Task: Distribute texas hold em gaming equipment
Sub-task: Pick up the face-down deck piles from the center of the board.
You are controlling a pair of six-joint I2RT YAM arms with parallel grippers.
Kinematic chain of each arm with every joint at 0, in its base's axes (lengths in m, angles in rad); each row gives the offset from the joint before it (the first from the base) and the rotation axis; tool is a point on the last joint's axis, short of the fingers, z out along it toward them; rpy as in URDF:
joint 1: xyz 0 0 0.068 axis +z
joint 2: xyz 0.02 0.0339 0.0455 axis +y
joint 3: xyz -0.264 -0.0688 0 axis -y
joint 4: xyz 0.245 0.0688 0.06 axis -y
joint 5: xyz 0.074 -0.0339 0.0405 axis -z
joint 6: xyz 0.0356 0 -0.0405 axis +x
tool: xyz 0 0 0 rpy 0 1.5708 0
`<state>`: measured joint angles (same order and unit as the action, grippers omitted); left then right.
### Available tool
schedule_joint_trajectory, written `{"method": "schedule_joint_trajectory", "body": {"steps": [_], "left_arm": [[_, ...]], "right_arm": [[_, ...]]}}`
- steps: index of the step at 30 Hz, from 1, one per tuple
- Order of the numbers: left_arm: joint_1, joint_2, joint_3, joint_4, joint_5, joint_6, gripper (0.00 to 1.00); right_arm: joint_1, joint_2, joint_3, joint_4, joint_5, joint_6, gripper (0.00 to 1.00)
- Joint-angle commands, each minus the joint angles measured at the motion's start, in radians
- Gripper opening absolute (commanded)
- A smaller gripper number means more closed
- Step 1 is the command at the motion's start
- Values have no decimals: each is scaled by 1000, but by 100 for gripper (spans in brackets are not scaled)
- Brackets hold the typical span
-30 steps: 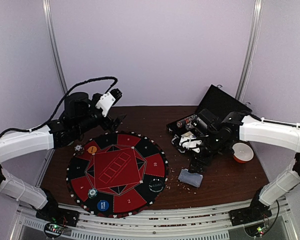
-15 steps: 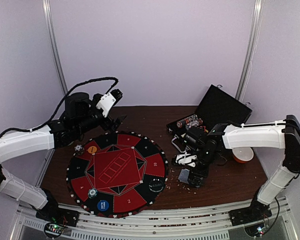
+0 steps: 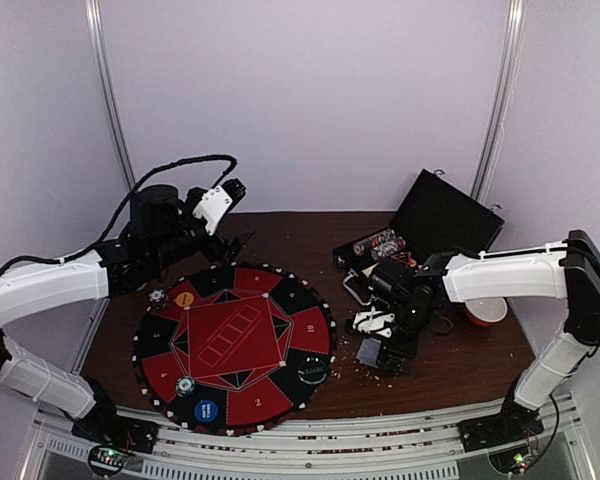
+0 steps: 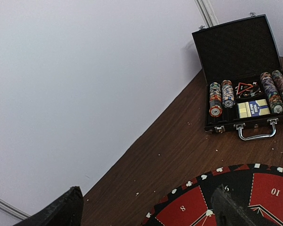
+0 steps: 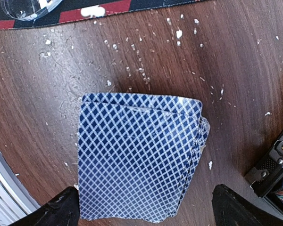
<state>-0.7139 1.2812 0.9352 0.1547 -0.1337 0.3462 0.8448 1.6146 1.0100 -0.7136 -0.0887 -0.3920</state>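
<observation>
A stack of blue-backed playing cards (image 5: 139, 155) lies on the brown table right of the round mat; in the top view the cards (image 3: 367, 352) are partly under my right gripper (image 3: 382, 345). The right gripper (image 5: 144, 209) is open, low over the stack, with one finger on each side of it. My left gripper (image 3: 236, 240) is open and empty, held above the mat's far edge, and also shows in its own wrist view (image 4: 148, 207). On the mat lie a yellow disc (image 3: 184, 298), a blue disc (image 3: 206, 410), a black disc (image 3: 311, 371) and two small chips (image 3: 185, 385).
The round red-and-black mat (image 3: 235, 345) fills the table's left centre. An open black case (image 4: 245, 103) with rows of chips stands at the back right (image 3: 435, 215). A white and orange bowl (image 3: 485, 310) sits right of the right gripper. White crumbs litter the wood.
My right gripper has moved forward and left, down over the card stack, and now partly covers it. The left arm has not moved.
</observation>
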Motion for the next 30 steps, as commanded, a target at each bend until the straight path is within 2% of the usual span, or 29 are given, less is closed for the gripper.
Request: {"method": "schedule_joint_trajectory", "body": {"steps": [1,17,21,26,30], "left_arm": [[7,4,-5,22,18,8,98],[6,-1,-9,22,25,12,98],[7,-4,-11,23,29,14,98],[5,-5,-12,23,31,15,98],[7,-5,-13,25,32,16,98]], "right_arm": [[-5,22,-10,-4,18,10,100],[-10,86,0,-12,-31,21,99],[-10,83,-22,-12,10,10,95],[-9,100,-28,1,31,-1,77],[-8,123,-24,17,39,2,74]]}}
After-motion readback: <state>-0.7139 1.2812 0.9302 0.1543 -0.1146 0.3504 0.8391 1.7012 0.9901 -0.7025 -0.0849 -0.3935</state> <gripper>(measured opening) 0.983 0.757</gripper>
